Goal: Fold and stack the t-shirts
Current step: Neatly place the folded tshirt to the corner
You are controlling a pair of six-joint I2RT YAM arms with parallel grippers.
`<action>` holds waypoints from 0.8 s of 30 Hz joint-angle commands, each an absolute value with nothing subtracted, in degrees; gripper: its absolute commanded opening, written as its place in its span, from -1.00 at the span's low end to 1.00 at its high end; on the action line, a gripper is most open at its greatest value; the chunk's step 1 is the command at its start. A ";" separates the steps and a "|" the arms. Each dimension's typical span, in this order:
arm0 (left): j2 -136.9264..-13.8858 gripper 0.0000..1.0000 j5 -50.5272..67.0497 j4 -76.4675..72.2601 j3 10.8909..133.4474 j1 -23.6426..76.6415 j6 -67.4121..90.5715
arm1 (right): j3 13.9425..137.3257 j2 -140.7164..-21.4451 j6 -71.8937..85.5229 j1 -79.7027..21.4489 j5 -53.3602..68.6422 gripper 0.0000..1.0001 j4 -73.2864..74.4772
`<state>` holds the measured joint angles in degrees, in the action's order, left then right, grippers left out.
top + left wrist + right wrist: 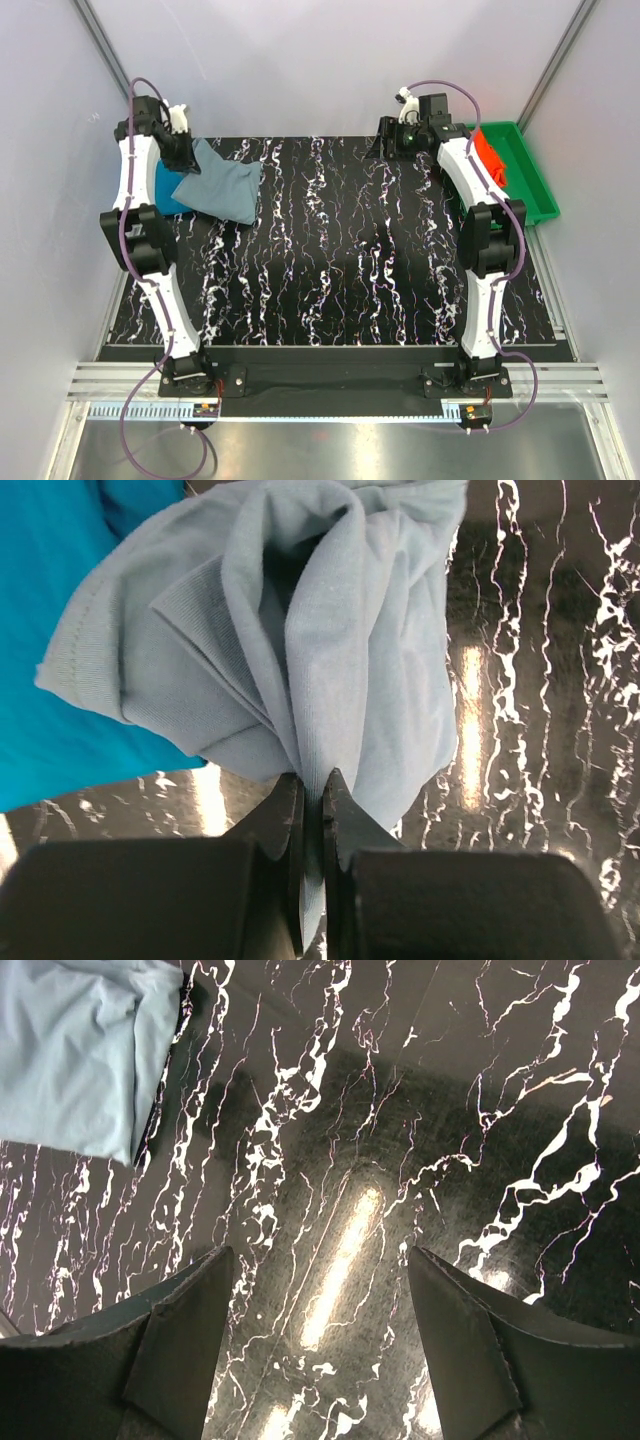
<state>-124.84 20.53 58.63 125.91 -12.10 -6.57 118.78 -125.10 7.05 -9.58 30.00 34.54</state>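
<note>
A folded grey-blue t-shirt point(222, 183) hangs bunched at the back left of the black marble table point(330, 260), with my left gripper point(178, 143) shut on its edge. The left wrist view shows the grey cloth point(330, 630) pinched between the two black fingers point(312, 780). Under it lies a teal-blue t-shirt point(167, 190) point(60, 600). An orange-red t-shirt point(490, 155) lies in the green tray. My right gripper point(392, 140) hovers at the back right, open and empty point(318, 1260), with only the tabletop between its fingers. The grey shirt point(80, 1050) shows far off in its view.
A green plastic tray point(530, 180) sits at the back right, on the table's corner. White walls close in on three sides. Both arm bases stand at the near edge.
</note>
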 commanded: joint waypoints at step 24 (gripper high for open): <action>-122.96 -1.00 -4.56 51.33 134.56 -13.01 -13.36 | 114.87 -118.48 5.54 -9.14 29.79 0.57 32.17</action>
<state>-124.84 1.85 56.71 130.26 -12.88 -12.12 114.83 -122.30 6.39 -9.56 29.93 34.09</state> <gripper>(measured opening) 0.049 0.786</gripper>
